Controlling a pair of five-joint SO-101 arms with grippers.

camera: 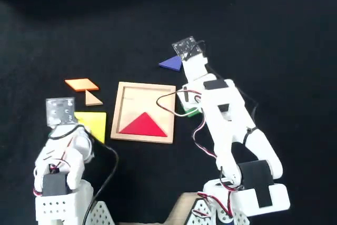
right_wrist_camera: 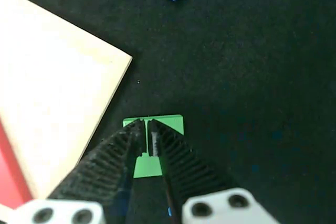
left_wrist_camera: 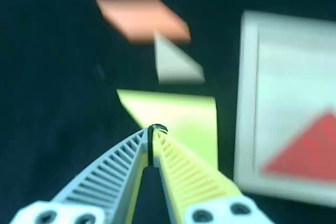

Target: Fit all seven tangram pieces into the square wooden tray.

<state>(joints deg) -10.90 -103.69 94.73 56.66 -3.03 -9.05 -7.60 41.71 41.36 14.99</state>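
Square wooden tray [camera: 115,114] lies flat on the black worktop [camera: 274,35] with a red triangle [camera: 142,125] inside. Just beside its left rim sit the yellow piece [camera: 95,122], tan triangle [camera: 93,99] and orange parallelogram [camera: 81,84]; the blue triangle [camera: 171,63] lies beyond its far right corner. The left end effector [left_wrist_camera: 152,129] is pinched closed over the yellow piece's edge. The right end effector [right_wrist_camera: 147,127], jaws narrowed almost together, is over the green piece [right_wrist_camera: 165,124] beside the tray's right rim.
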